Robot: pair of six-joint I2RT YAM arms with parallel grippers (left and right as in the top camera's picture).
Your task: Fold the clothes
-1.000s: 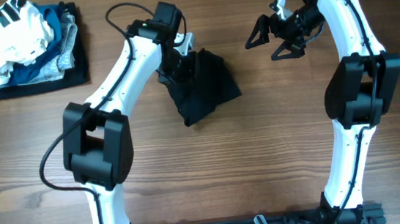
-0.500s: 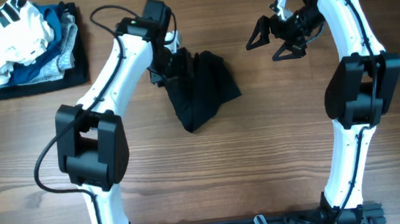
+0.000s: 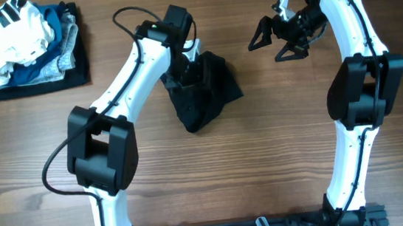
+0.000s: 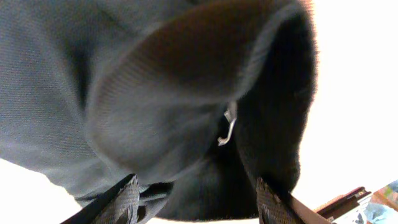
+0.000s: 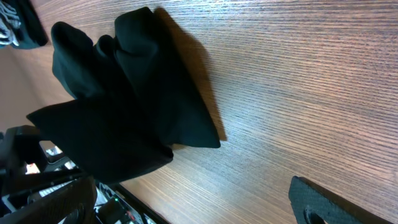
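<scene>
Our left claw (image 4: pixel 198 200) is over the black shirt (image 3: pixel 213 90).
It stands released, the right claw (image 3: pixel 272 45) spread empty; withdrawing, it could snag the bunched cloth and undo our fold.

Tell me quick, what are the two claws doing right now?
Left gripper: open, over the black garment.
Right gripper: open, holding nothing.

No writing, label, brand, number or sign can be read in any view. The black garment (image 3: pixel 213 90) is plain. The stack of clothes (image 3: pixel 21 45) shows only stripes and solid colours, with no lettering. The wooden bench (image 3: pixel 266 166) carries no marks.
</scene>
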